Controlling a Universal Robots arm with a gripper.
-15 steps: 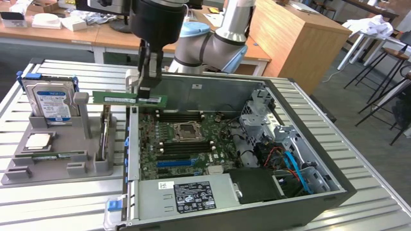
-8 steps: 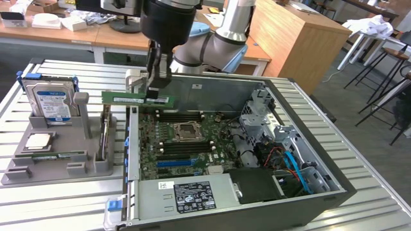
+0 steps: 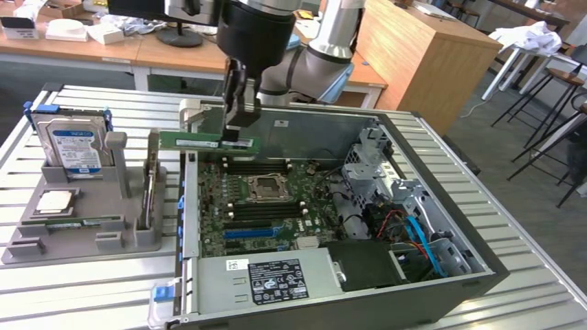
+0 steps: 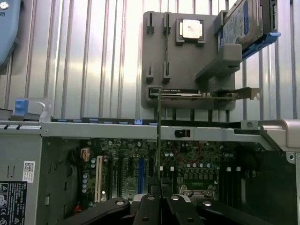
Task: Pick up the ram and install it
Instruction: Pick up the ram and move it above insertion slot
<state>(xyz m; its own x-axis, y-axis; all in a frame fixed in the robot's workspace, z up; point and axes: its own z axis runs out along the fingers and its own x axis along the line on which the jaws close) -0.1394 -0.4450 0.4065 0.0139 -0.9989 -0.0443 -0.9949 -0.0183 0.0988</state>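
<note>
Transport is the step we judge to be in hand: the gripper (image 3: 240,125) is clamped on the ram (image 3: 197,141), and the green stick hangs lengthwise, clear of everything below it. In the exterior view it sits over the left edge of the open computer case (image 3: 477,275), above the motherboard (image 3: 229,206) but touching neither board nor wall.

In the wrist view we see the ram (image 4: 159,136) edge-on, a thin line rising from between the closed fingers of the gripper (image 4: 161,194), with the board spread beyond it.

The long dark memory slots (image 3: 266,207) lie beside the CPU socket (image 3: 266,185), well below the stick, so installation has not begun.

On the exterior view's left, the grey holder tray (image 3: 128,237) carries the hard drive (image 3: 73,148) and the processor chip (image 3: 55,201), both well apart from the gripper.

By our reckoning, seating calls for the stick's lower edge to run parallel to one slot and centred over it. It then needs a straight, even press, since any tilt could jam a corner.
</note>
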